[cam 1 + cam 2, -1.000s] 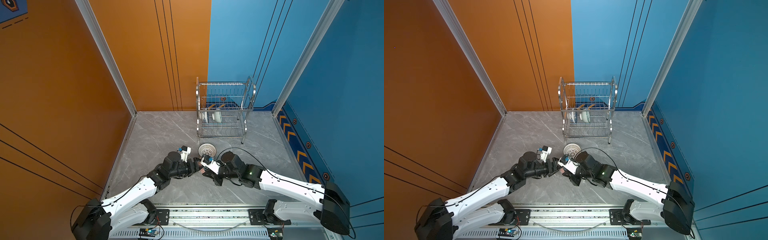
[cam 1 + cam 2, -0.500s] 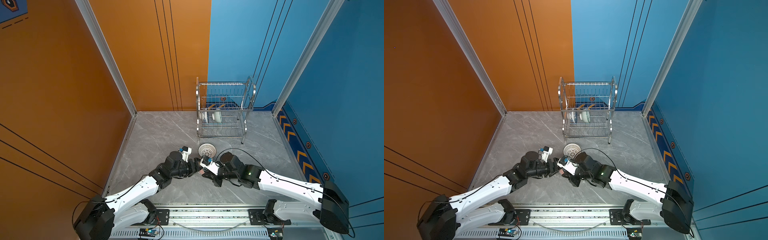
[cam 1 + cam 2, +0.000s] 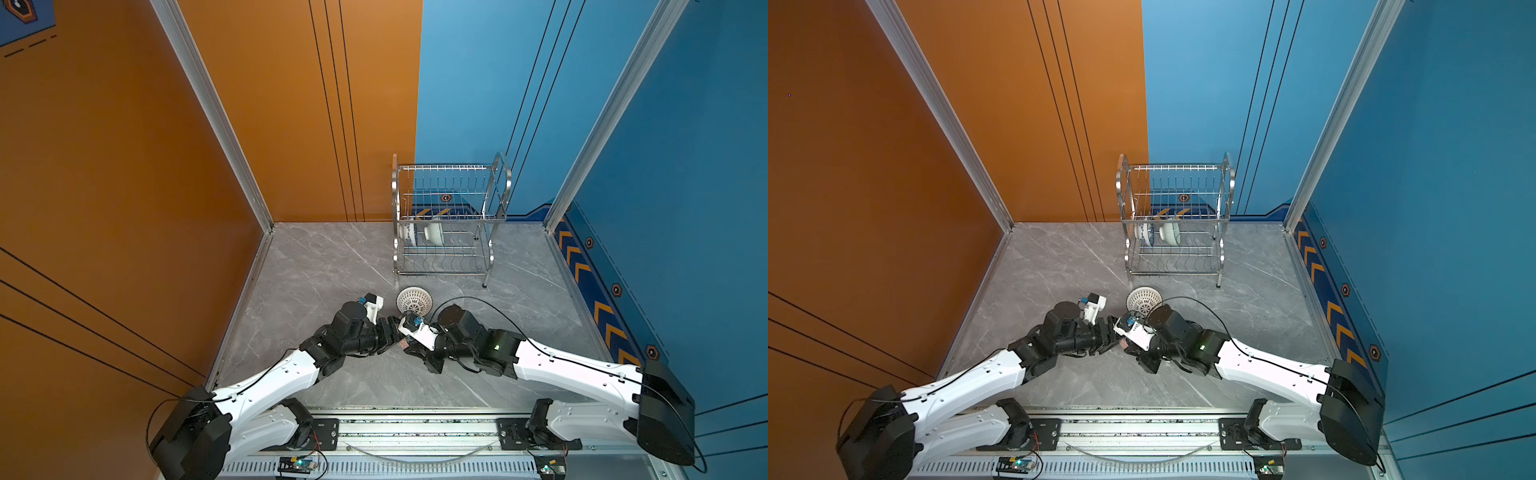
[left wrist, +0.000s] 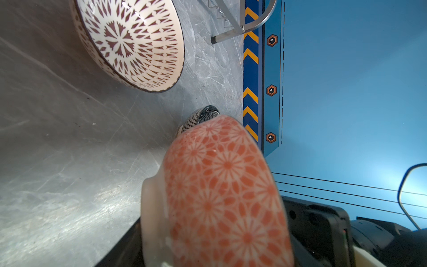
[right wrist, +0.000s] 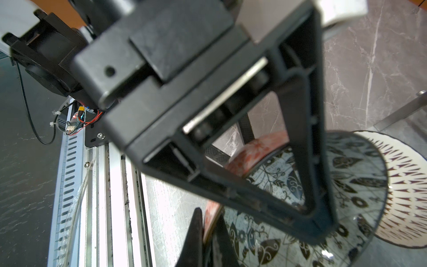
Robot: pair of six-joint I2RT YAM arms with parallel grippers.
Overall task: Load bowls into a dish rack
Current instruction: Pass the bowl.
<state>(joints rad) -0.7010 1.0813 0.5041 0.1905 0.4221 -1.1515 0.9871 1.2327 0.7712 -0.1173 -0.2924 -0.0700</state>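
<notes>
Where the two arms meet, near-centre on the grey marble counter (image 3: 332, 270), the leaf-patterned bowl (image 5: 351, 185) is held tipped up on edge between both tools.

Left arm reaches in from the near left. Left tool (image 3: 395, 334) has closed on the bowl's wall, fingers still wide apart. One long black finger (image 5: 309, 150) lies across the black-and-white inside, and the other sits behind the reddish outside. The left wrist view is mostly the bowl's red flower-patterned outside (foot ring pale and blurred).

Right tool (image 5: 208, 235), on the arm from the near right, is clamped on the same bowl's rim, one finger inside and one outside. Whether the bowl is clear of the counter, cannot tell.

Just beyond the tools and slightly right, the white lattice-patterned bowl (image 3: 414, 300) sits upright on the counter.

Farther right, by the far wall, stands the dish rack (image 3: 444, 167). Two bowls stand on edge at the left end of its lower tier: the blue-floral bowl (image 3: 409, 236) leftmost, and a pale bowl (image 3: 434, 235) just right of it.

The dark navy bowl (image 4: 204, 114) shows in the left wrist view only. It is on the counter past the held bowl, toward the chevron-striped right wall (image 4: 250, 57).
</notes>
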